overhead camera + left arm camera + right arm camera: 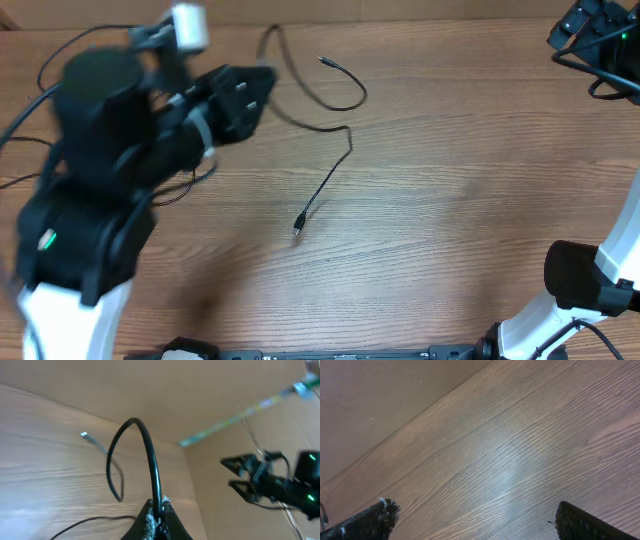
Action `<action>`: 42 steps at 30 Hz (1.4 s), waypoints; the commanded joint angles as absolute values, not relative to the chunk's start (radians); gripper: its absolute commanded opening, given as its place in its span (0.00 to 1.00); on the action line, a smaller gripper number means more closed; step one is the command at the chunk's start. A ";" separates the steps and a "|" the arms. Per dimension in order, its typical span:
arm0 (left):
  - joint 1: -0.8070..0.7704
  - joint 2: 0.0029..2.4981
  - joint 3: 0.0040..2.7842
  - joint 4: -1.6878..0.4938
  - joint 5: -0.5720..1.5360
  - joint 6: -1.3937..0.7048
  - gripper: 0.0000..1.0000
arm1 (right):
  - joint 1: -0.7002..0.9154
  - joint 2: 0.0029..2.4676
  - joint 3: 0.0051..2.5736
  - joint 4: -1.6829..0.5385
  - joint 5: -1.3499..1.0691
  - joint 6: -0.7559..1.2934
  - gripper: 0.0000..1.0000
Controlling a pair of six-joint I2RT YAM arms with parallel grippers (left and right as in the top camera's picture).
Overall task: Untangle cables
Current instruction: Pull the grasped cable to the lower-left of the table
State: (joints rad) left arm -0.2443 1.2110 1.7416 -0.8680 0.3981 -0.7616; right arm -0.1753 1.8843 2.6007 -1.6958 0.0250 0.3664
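Thin black cables lie loose on the wooden table. One cable (335,100) loops at the back centre and ends in a small plug (325,62). Its other end runs down to a plug (298,228) mid-table. My left gripper (260,88) is at the back left and looks blurred. In the left wrist view the left gripper (159,510) is shut on a black cable (150,455) that arches up from its jaws. My right gripper (585,30) is at the far back right, away from the cables. In its own view the right gripper (480,525) is open over bare wood.
A cardboard wall (150,390) borders the back of the table. The right arm's base (580,285) stands at the front right. Thick black arm wires (30,90) hang at the far left.
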 commanded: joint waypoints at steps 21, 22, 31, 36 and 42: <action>0.095 1.123 1.752 -1.526 -0.111 -1.003 0.04 | -0.177 1.874 2.598 -1.694 0.021 0.362 1.00; 0.112 1.122 1.752 -1.523 -0.118 -1.002 0.04 | -0.177 1.874 2.598 -1.694 0.021 0.362 1.00; 0.164 1.119 1.752 -1.382 -0.109 -0.826 0.04 | -0.177 1.874 2.598 -1.694 0.021 0.362 1.00; 0.165 1.093 1.752 -1.362 -0.223 -0.812 0.04 | -0.177 1.874 2.598 -1.694 0.021 0.362 1.00; 0.170 1.088 1.752 -1.405 -0.501 -0.897 0.04 | -0.177 1.874 2.598 -1.694 0.021 0.362 1.00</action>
